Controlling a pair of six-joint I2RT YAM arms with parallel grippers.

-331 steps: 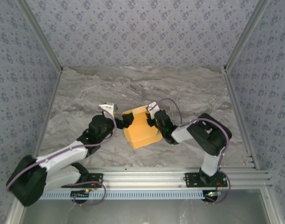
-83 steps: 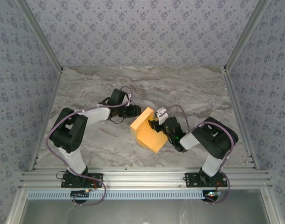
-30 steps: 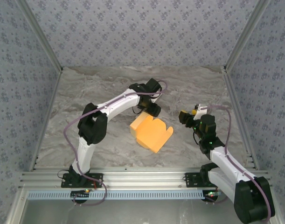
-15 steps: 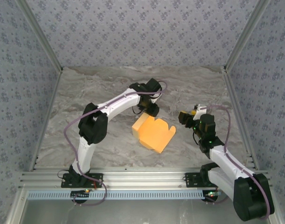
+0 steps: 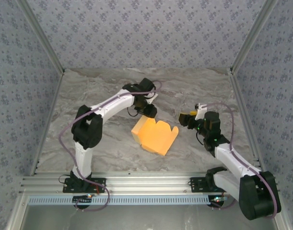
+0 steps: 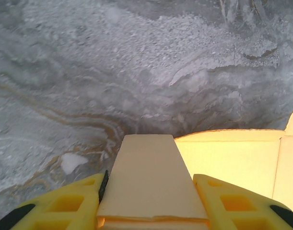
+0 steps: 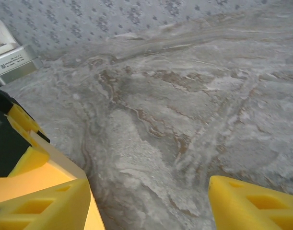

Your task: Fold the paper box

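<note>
Two arms work a yellow-orange paper box (image 5: 155, 136) lying half-formed near the middle of the marbled table (image 5: 93, 86). The left gripper (image 5: 148, 111) reaches in from the far side and pinches an upright flap (image 6: 151, 177) at the box's far-left corner. The left wrist view shows pale card clamped between both yellow fingers, apparently to hold that wall standing while the rest is shaped.

The right gripper (image 5: 185, 119) hangs just off the box's notched right edge. Its fingers are spread wide with bare table between them, and it touches nothing. It looks set to close on the raised right panel, which tilts up toward it.

The box's near edge rests flat on the table, well clear of the arm bases. Open marble lies on every side, with the most room toward the far wall (image 5: 146, 33) and the left. The tightest spot is the short gap between the right gripper and the box's right rim.
</note>
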